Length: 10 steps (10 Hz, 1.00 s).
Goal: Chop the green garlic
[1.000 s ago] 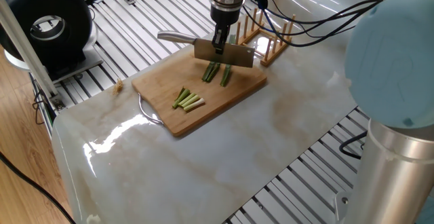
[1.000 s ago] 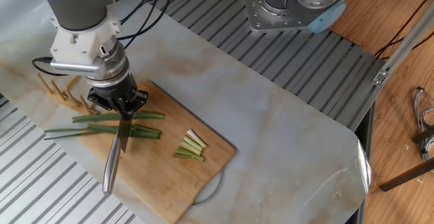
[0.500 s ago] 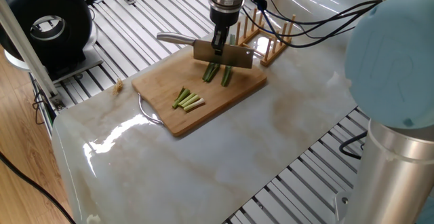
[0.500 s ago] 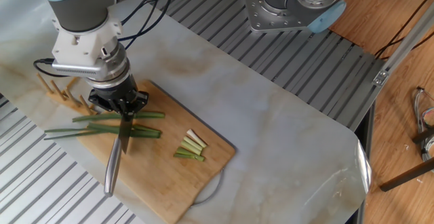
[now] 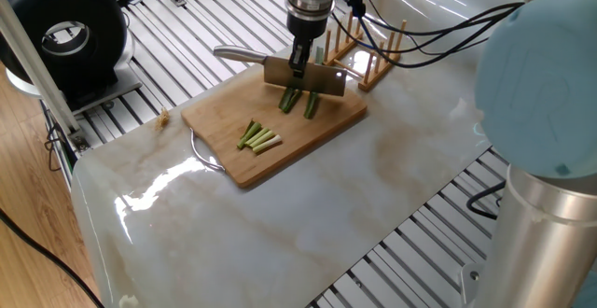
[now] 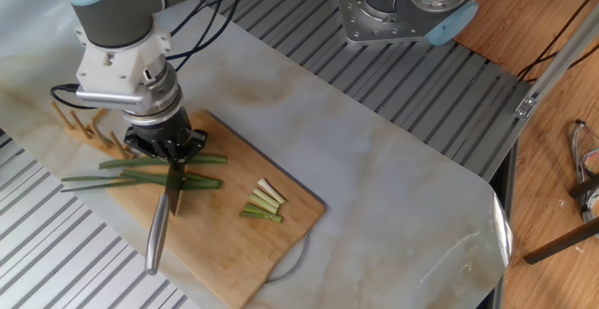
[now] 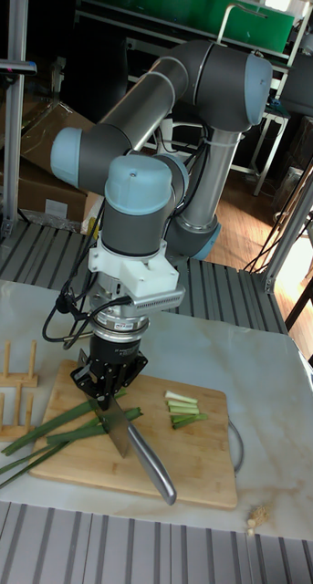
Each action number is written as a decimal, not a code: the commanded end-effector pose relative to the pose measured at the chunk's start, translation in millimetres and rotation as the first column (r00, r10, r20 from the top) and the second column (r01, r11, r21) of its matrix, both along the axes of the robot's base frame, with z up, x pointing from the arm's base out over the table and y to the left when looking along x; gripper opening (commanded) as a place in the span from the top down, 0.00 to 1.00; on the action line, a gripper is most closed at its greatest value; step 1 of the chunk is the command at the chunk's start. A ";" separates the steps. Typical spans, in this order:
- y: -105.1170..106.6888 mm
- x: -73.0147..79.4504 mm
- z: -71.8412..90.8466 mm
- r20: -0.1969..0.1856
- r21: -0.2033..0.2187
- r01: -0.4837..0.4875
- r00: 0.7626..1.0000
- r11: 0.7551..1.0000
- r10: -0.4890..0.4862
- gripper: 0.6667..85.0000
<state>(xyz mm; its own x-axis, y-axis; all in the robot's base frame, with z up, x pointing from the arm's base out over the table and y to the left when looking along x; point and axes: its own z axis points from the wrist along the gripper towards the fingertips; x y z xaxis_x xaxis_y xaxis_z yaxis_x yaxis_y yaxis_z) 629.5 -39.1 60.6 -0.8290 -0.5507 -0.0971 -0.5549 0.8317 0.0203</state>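
— Lowered a touch, has it? The knife [image 5: 303, 75] sits slightly lower than a second ago.

— Yes. The end effector [image 6: 171, 146] is clamped on the knife, blade above the green garlic [image 6: 150, 172] lying across the cutting board [image 5: 224, 126], cut pieces [image 7: 183, 407] nearby.

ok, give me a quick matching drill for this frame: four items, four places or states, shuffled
Items:
1. knife
2. cut pieces
3. long stalks
4. peg rack

Places or states:
A. small pile on the board, apart from the blade
B. off the board, at its far corner
C. clamped in the gripper, blade pointing down
D. lying across the board, under the blade

Pairs: 1-C, 2-A, 3-D, 4-B
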 end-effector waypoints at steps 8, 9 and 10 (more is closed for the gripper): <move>-15.8 -6.7 -4.5 0.006 0.007 -0.009 1.000 1.000 0.009 0.99; -17.8 -7.8 -3.1 0.004 0.007 -0.011 1.000 1.000 0.011 0.99; -16.9 -7.7 -2.9 0.004 0.010 -0.011 1.000 1.000 0.011 0.99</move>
